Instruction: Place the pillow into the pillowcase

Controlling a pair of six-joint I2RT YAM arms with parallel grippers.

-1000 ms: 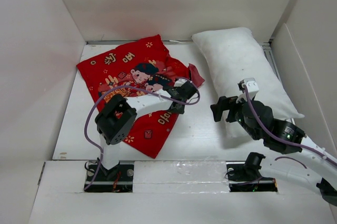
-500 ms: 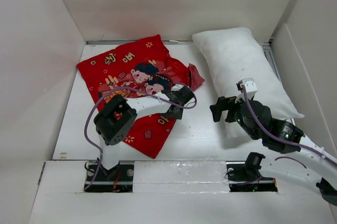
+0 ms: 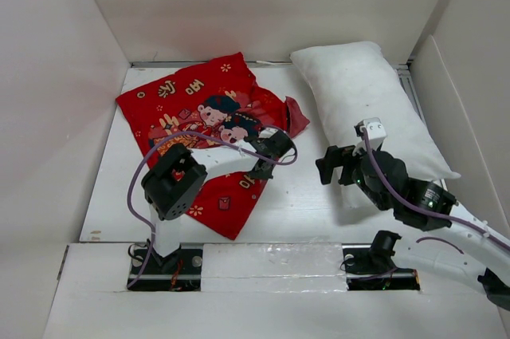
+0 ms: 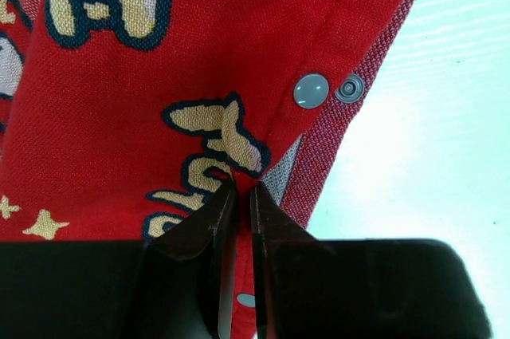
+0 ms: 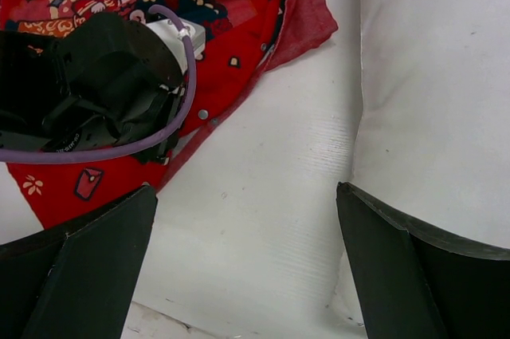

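The left arm (image 3: 219,162) is working at opening the pillowcase (image 3: 191,100), which is lying flat on the left of the worktop (image 3: 307,195). Its jaws are pinching the case's open edge just beside the snap buttons (image 4: 311,89), apparently catching only the top layer. The right arm (image 3: 398,186) is hovering, jaws spread wide and empty, beside the pillow (image 3: 358,92), which is lying outside the case on the right. The next move is probably calling for a gentle lift to gape the mouth.

Red printed pillowcase (image 3: 203,108) lying flat, rumpled at one edge, plump white pillow (image 3: 366,100) just beside
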